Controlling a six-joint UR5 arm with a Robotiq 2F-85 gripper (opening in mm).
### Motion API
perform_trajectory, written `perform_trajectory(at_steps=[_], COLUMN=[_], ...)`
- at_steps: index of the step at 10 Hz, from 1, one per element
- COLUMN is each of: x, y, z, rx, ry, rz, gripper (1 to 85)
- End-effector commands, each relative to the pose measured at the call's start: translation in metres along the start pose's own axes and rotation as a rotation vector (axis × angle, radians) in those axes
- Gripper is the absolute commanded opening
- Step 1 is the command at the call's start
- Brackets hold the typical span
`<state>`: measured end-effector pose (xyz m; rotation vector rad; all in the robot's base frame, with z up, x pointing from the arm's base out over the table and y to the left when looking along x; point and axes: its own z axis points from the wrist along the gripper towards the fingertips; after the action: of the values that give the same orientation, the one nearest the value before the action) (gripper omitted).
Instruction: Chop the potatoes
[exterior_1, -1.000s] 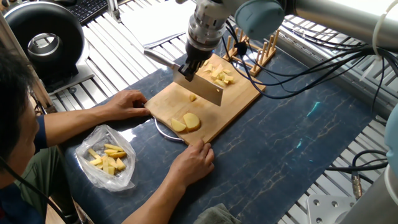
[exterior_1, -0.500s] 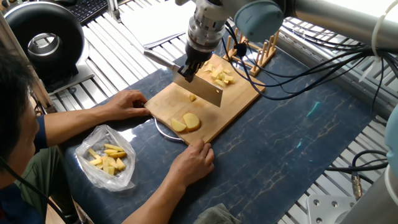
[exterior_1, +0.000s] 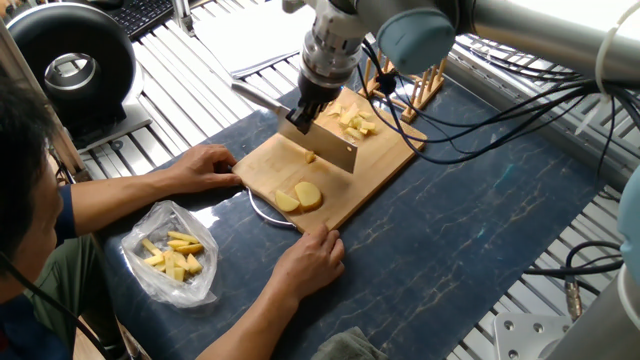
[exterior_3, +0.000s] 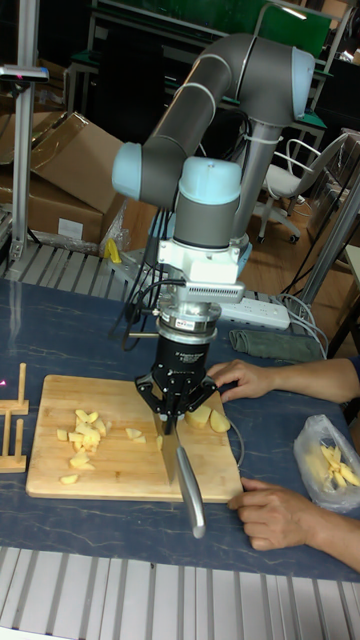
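Observation:
My gripper (exterior_1: 303, 112) (exterior_3: 172, 408) is shut on a knife (exterior_1: 325, 146) and holds it over the wooden cutting board (exterior_1: 375, 170) (exterior_3: 120, 470). The blade stands on edge on or just above the board, and the handle (exterior_3: 191, 492) sticks out past the board's edge. Two large potato slices (exterior_1: 300, 197) (exterior_3: 208, 418) lie on one side of the blade. One small piece (exterior_1: 310, 157) sits right by the blade. A pile of chopped potato pieces (exterior_1: 353, 122) (exterior_3: 80, 436) lies on the other side.
A person's hands (exterior_1: 205, 165) (exterior_1: 305, 262) hold the board at two edges, close to the blade. A clear plastic bag (exterior_1: 172, 258) (exterior_3: 325, 465) with yellow pieces lies beside them. A wooden rack (exterior_1: 412, 75) stands behind the board, with cables next to it.
The knife and gripper have barely moved. The arm's upper joint has also barely moved. The potatoes and hands stay where they were.

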<state>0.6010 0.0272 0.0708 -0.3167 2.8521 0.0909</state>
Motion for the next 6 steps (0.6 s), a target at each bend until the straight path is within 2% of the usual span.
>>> perform_trajectory(at_steps=[1,3,5,6], x=[-0.002,-0.003,0.003,0.003], y=[0.000,-0.002,-0.002,0.000], z=[0.012,0.008,-0.032,-0.039], rx=[0.007,0.008,-0.026,-0.031], ry=[-0.036,-0.036,0.040,0.051], rz=[0.010,0.002,-0.015,-0.010], gripper=[1.0,1.0,1.0,1.0])
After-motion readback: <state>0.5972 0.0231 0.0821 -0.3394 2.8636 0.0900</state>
